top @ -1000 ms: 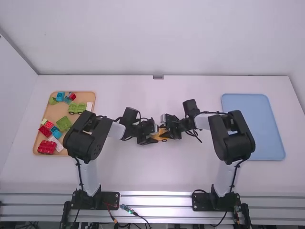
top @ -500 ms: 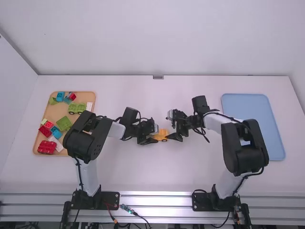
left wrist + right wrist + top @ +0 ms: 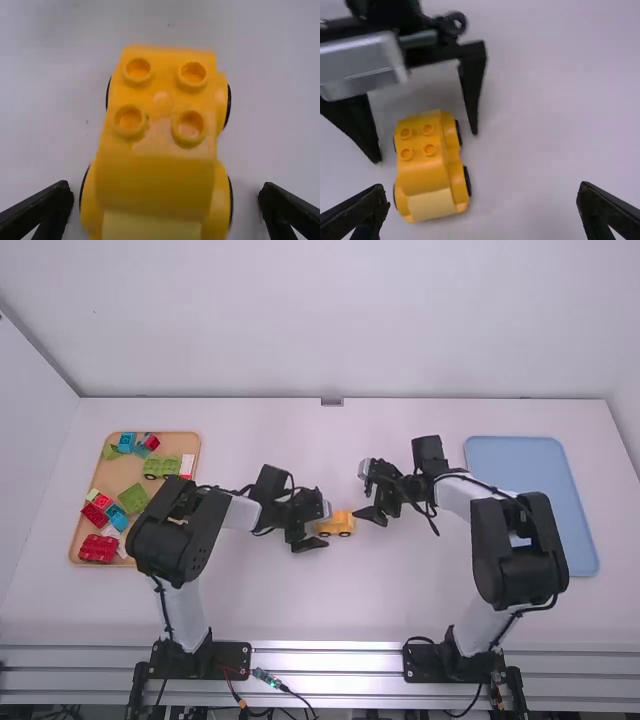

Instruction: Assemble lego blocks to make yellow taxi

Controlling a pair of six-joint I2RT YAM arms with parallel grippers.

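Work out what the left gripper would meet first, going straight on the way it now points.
Probably the yellow plastic toy car, which partly sits between the open fingers of the left gripper; depth is unclear, so its fingertips might touch the white table first.

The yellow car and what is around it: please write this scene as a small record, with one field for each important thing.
object: yellow car of toy blocks
pose: upright on its wheels, on the table between the arms
top: four open studs
left gripper: jaws open, around the car, not closed on it
right gripper: jaws open, apart from the car
left side: wooden tray with red, green, blue and white pieces
right side: blue tray
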